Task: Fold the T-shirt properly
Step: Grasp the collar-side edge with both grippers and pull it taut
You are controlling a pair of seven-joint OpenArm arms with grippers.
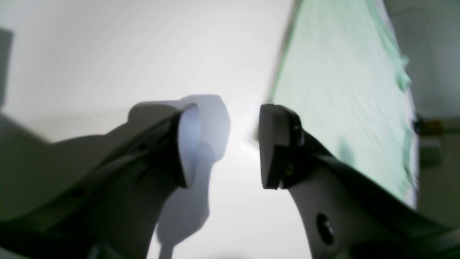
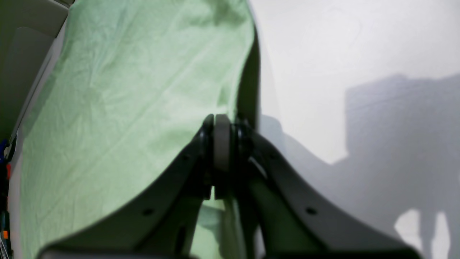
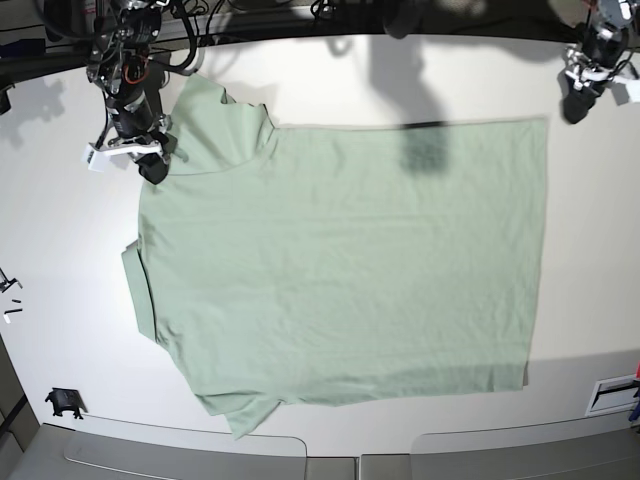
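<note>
1. T-shirt (image 3: 340, 260) spread flat on the white table (image 3: 60, 240), back up, collar end toward the right fingers, hem toward the left fingers; lower sleeve partly tucked under, so not yet folded.
2. Right fingers (image 2: 220, 144) pressed together at the sleeve edge beside the collar end. Wrist view shows green cloth just left of the tips and beneath them, with a pale strip between the pads; seemingly pinching the sleeve edge, probably to carry it inward over the body.
3. Left fingers (image 1: 228, 144) clearly apart, holding nothing, with bare table between the pads. Cloth lies just to their right in the wrist view, apart from the tips.
4. In the base view, left fingers (image 3: 583, 100) sit just outside the hem corner, likely placed to take that corner so both ends lift together.
5. Judged stage: very early, first fold only being set up.
6. Risk: thin cotton slipping out of a shallow pinch, or only one layer caught, leaving the fold skewed.
</note>
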